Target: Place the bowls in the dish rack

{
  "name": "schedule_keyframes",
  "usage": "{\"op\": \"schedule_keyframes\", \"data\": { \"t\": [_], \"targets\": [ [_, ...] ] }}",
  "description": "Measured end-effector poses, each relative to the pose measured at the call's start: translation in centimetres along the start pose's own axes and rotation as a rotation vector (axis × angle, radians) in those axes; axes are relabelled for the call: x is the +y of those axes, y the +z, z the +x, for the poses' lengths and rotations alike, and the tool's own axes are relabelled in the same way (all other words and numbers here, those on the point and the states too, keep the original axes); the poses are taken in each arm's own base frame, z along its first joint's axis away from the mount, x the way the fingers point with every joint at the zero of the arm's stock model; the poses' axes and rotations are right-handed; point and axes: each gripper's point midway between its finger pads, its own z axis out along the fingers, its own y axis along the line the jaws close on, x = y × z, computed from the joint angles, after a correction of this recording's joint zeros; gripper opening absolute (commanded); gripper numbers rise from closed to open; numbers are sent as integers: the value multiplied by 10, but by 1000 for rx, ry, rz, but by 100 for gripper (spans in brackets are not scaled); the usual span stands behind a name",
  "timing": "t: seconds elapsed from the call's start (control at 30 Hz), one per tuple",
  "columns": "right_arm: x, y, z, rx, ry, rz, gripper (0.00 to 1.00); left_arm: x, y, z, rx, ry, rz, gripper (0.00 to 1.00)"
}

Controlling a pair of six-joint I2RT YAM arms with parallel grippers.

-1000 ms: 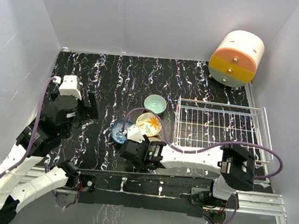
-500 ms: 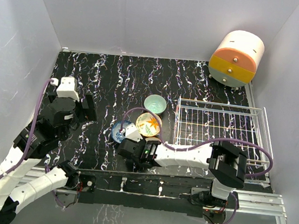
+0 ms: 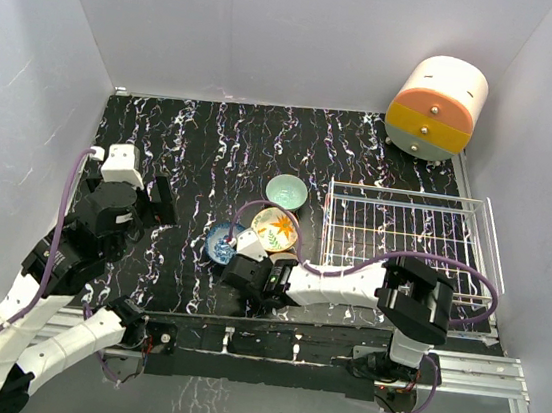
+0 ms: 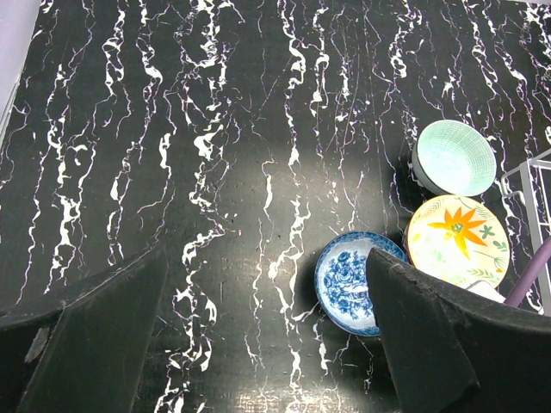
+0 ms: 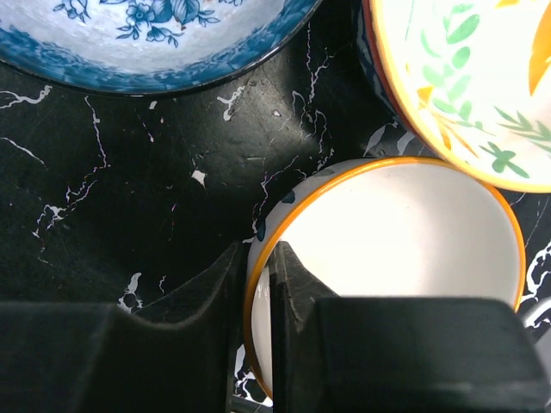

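Four bowls are sitting near the middle of the counter [image 3: 203, 147]: a teal bowl [image 3: 286, 191] farthest back, a yellow floral bowl [image 3: 275, 229], a blue floral bowl [image 3: 221, 243] and, toward the near edge, an orange-rimmed white bowl [image 5: 387, 249]. The dish rack [image 3: 409, 193] is standing along the right edge, and no bowl is showing in it.

The right claw [image 5: 256, 258] is pinching the white bowl's rim, with one finger inside and one outside and almost no gap between them. The left claw [image 4: 267, 258] is hanging wide open and holding nothing, by the left edge.

Procedure, as judged:
1. Confirm that the rim is seating deep between the fingers before lifting, since a thin rim grip is likely to let the bowl swing.
2. Lift straight up. The yellow floral bowl is lying just beside the held bowl, and the blue one is near.
3. Carry the bowl right, passing above the rack's low left wall.

The purple cable [image 3: 349, 266] is draping toward the rack. Open counter is lying along the far edge.
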Motion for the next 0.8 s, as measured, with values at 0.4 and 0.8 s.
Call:
{"op": "schedule_keyframes", "data": {
  "t": [0.4, 0.8],
  "targets": [
    [2, -6, 2, 15, -7, -21, 8, 3, -1, 3, 6, 0, -8, 97],
    [36, -119, -41, -60, 123, -467, 8, 6, -4, 2, 6, 3, -17, 97]
  ]
}}
